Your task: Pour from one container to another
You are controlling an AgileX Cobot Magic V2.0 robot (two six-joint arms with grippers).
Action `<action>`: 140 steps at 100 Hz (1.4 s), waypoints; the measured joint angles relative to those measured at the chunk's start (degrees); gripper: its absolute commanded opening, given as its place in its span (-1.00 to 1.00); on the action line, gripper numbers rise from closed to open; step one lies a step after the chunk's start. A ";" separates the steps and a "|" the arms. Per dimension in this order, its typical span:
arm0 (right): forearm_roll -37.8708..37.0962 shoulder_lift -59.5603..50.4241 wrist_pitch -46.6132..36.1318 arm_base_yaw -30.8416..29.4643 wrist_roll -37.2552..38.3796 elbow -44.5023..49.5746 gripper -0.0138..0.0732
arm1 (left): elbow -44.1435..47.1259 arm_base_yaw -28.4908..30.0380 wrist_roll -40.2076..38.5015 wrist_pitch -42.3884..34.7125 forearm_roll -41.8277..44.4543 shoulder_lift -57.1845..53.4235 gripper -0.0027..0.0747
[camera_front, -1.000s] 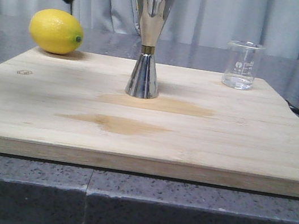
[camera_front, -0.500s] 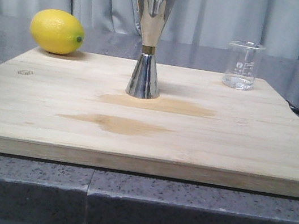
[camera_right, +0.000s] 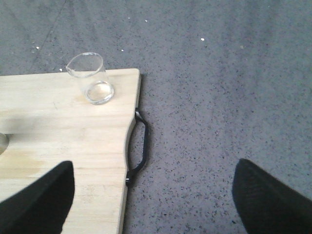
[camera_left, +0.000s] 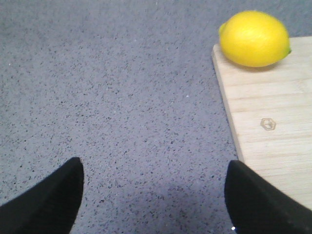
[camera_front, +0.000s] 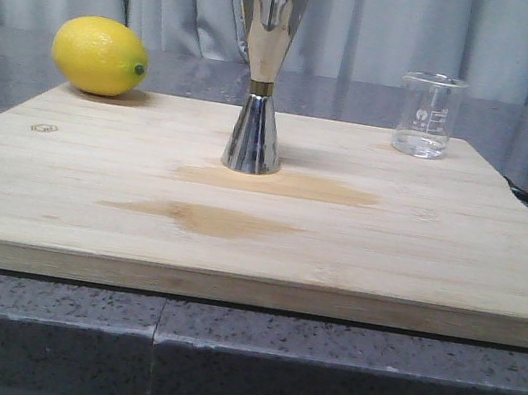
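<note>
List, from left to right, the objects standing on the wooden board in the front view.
lemon → steel jigger → glass beaker

A grey speckled tabletop (camera_front: 41,317) carries a pale wooden cutting board (camera_front: 259,227) with a black handle (camera_right: 139,151) on its right edge. The board covers only the middle part of the tabletop's width, and bare stone shows in front of the board and beside it.
</note>
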 measured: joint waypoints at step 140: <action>-5.25 -0.05 0.14 0.00 0.12 -0.01 -0.85 | 3.06 0.00 -0.12 -2.81 -1.34 -5.78 -0.98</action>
